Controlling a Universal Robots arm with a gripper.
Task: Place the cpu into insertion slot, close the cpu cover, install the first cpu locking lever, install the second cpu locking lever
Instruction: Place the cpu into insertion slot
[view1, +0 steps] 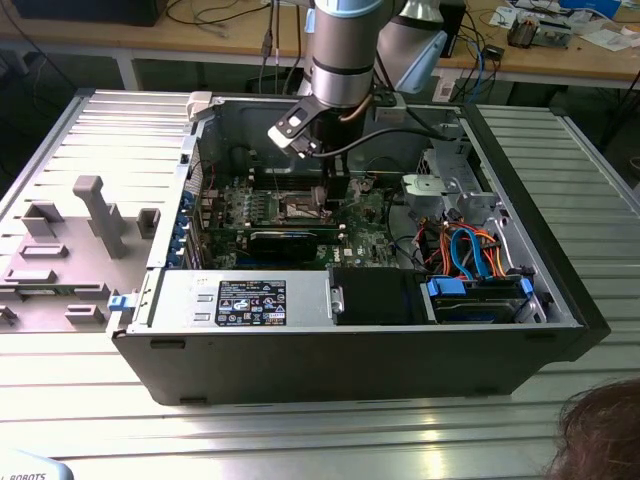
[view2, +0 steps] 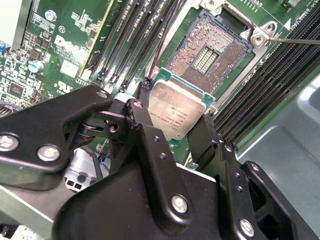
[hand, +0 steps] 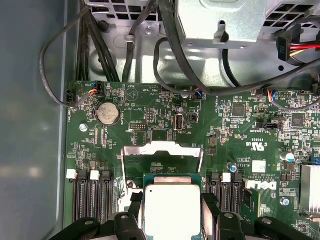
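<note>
1. The arm (view1: 340, 60) is reaching down into the open computer case (view1: 350, 345), which is lying on its side on the ribbed metal tabletop (view1: 300, 430).
2. The hand (view2: 176, 107) is clamping the cpu (view2: 176, 114) by two opposite edges. A black finger (view2: 145, 135) is pressing on each side, and the dull metal top is facing the second wrist view.
3. The insertion slot (view2: 210, 50) is lying uncovered on the green motherboard (view2: 65, 45), with its field of contacts showing. The cpu is hanging over the slot's near edge and is not yet seated.
4. In the first wrist view, the cpu cover (hand: 162, 148) is standing raised just beyond the held cpu (hand: 172, 207).
5. Long black memory slots (view2: 135, 45) are running along both sides of the insertion slot.
6. A person's hair (view1: 600, 430) is showing at the exterior view's lower right corner.
</note>
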